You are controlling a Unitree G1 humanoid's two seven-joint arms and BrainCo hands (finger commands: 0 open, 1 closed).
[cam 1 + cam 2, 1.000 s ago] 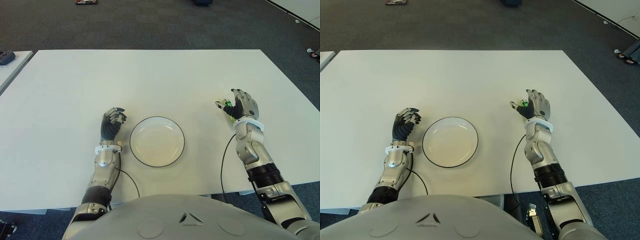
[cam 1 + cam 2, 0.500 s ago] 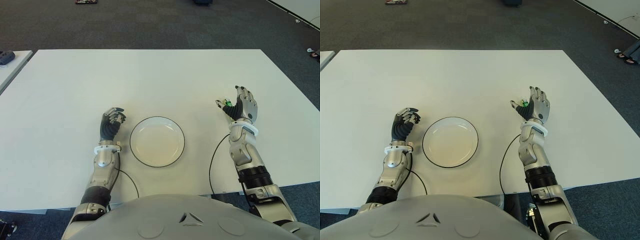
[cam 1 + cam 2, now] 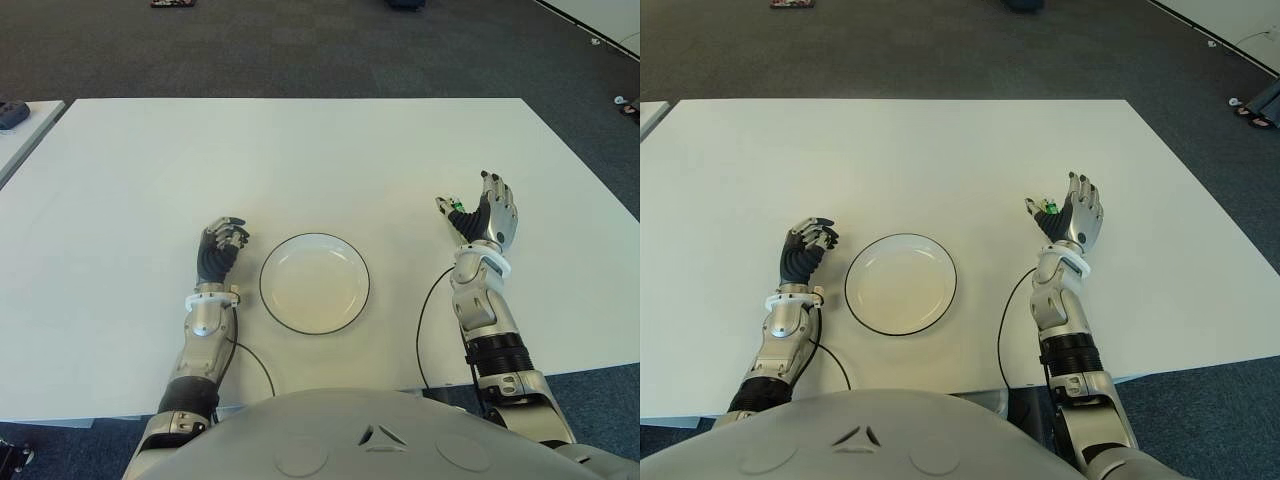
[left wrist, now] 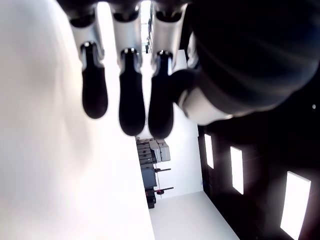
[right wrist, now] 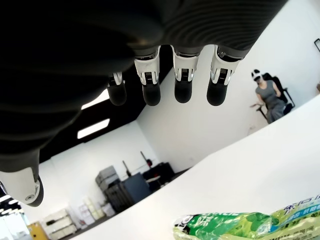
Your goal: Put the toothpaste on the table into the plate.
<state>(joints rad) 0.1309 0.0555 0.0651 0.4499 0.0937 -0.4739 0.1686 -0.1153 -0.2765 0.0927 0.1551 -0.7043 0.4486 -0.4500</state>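
The toothpaste shows only as a small green bit between the thumb and palm of my right hand, right of the plate; the hand hides the remainder. In the right wrist view the green tube lies on the white table below my outstretched fingers, which do not close on it. The white plate with a dark rim sits near the table's front edge, with nothing in it. My left hand shows just left of the plate, fingers curled on nothing.
The white table stretches far beyond both hands. A black cable runs from my right forearm over the front edge. Another table's corner is at far left. A seated person appears far off in the right wrist view.
My right forearm has swung inward and the hand has turned more upright, with its fingers stretched out. The toothpaste's yellow part shows in the right wrist view. The left hand and plate stay put.
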